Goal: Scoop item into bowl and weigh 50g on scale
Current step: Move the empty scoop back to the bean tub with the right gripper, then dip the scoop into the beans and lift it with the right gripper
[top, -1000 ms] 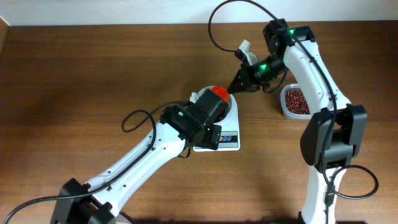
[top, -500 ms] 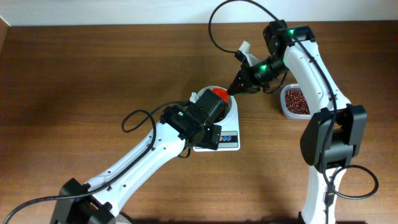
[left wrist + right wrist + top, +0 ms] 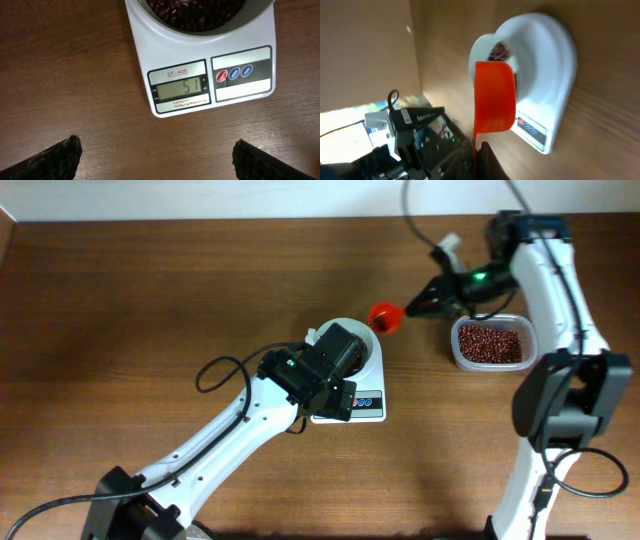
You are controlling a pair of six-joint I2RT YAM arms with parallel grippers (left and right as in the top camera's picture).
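Observation:
The white scale (image 3: 240, 65) shows 51 on its grey display in the left wrist view. The white bowl (image 3: 255, 17) stands on it and holds dark red-brown beans (image 3: 195, 12). My left gripper (image 3: 157, 157) is open and empty, hovering over bare table in front of the scale. In the overhead view it (image 3: 338, 348) covers most of the bowl (image 3: 373, 348) and scale (image 3: 368, 404). My right gripper (image 3: 428, 300) is shut on the handle of a red scoop (image 3: 385, 317), held in the air to the right of the bowl. The scoop also shows in the right wrist view (image 3: 494, 97).
A clear plastic tub (image 3: 456, 350) filled with beans (image 3: 490, 342) stands at the right, below my right arm. A black cable (image 3: 215, 370) loops beside the left arm. The rest of the surface is brown wooden table.
My right gripper has carried the red scoop from over the bowl to the right and slightly up, towards the tub. The left arm has not moved.

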